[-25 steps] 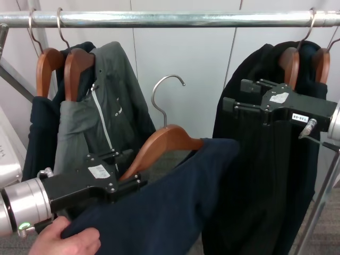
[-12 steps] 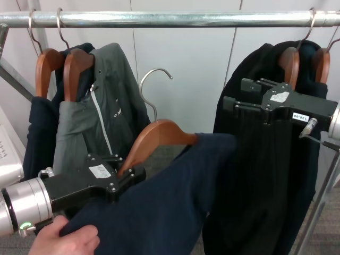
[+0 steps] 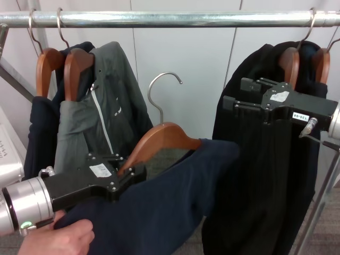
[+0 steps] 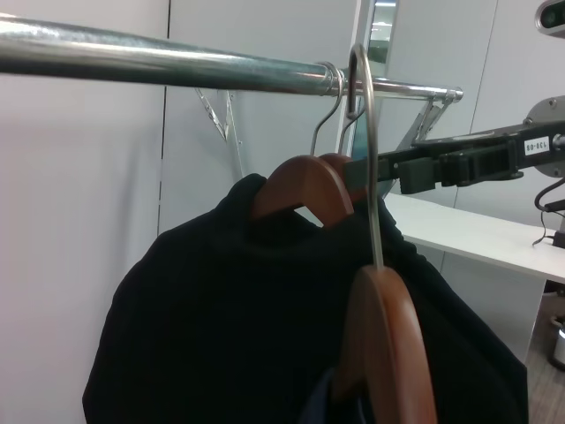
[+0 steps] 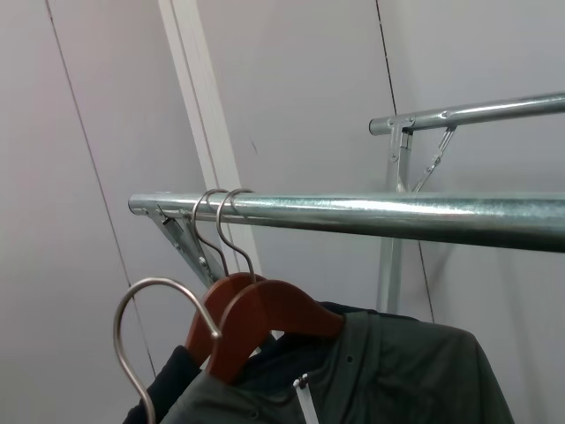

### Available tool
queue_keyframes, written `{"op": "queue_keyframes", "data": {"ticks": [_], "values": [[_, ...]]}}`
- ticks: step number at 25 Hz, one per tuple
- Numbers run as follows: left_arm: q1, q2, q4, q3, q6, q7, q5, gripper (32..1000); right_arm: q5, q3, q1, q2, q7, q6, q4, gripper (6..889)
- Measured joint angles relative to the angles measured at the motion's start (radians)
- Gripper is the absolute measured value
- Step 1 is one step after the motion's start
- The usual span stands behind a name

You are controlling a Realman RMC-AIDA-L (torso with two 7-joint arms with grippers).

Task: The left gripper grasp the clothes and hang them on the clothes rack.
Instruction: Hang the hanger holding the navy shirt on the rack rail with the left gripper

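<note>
Head view first: the left gripper (image 3: 127, 174) sits at about 8 o'clock in the shot, its black fingers clamped on the lower arm of the wooden hanger (image 3: 159, 141) that carries the clothes (image 3: 159, 207). So it's holding the navy shirt by the hanger, tilted, with the higher end of the wood toward 3 o'clock. The silver hook (image 3: 159, 95) pokes up at roughly 12 o'clock from the hanger's middle and is well below the clothes rack (image 3: 175, 19), not on it. The shirt drapes down and toward 5 o'clock, partly in front of the black garments (image 3: 265, 175).

A person's hand (image 3: 61, 239) is down at 7 o'clock, touching the navy fabric just under the silver arm.

The grey zip jacket (image 3: 101, 117) hangs off the bar at around 10 o'clock, on its own wooden hanger, with another dark piece beside it.

The right gripper (image 3: 236, 101) hovers at 3 o'clock right in front of the black garments, holding nothing, fingers parted with a wide gap.

Left wrist view shows the hook (image 4: 364, 132) rising in front of the bar (image 4: 177, 62); can't tell from there whether they touch.
</note>
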Motion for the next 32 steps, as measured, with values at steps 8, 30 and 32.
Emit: {"op": "queue_keyframes", "data": {"ticks": [8, 30, 32], "values": [[0.002, -0.0014, 0.007, 0.0, 0.006, -0.001, -0.045, 169, 0.0, 0.0, 0.0, 0.0, 0.0, 0.0, 0.0, 817], [-0.005, -0.0082, 0.119, 0.183, -0.359, 0.006, -0.416, 169, 0.0, 0.0, -0.002, 0.0, 0.0, 0.008, 0.0, 818], [-0.003, -0.0081, 0.179, 0.247, -0.472, 0.006, -0.441, 176, 0.0, 0.0, -0.002, 0.0, 0.0, 0.008, 0.0, 818]]}}
